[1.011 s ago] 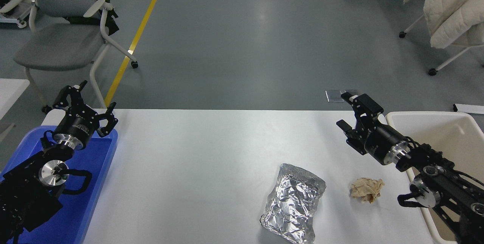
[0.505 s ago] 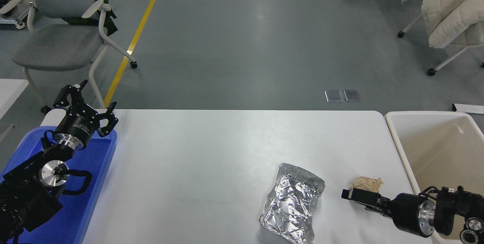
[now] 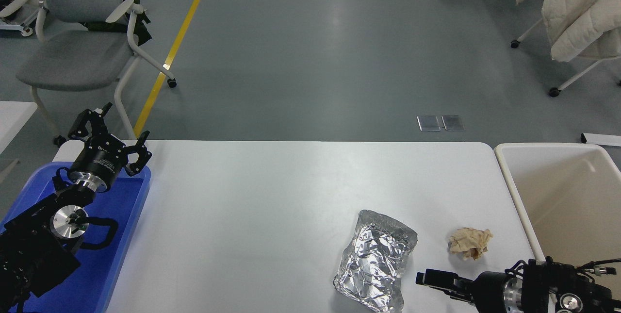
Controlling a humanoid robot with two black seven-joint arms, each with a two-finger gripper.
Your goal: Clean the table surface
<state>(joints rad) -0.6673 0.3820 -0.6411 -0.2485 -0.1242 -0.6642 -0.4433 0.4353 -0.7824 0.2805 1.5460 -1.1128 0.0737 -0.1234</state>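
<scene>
Writing on the left gripper (image 3: 107,134) body is too small to read; it hangs released over the blue plastic tray (image 3: 119,235). The right gripper (image 3: 429,279) lies low by the crumpled silver foil sheet (image 3: 376,259); whether it is clenched cannot be told. A crumpled beige paper wad (image 3: 469,241) sits on the white desk (image 3: 252,206); the cream bin (image 3: 558,191) is cut off.

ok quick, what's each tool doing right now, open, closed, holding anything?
Left tool: open, empty, parked over the blue tray.
Right tool: low beside the foil; open or shut cannot be told, and nothing visibly held.
</scene>
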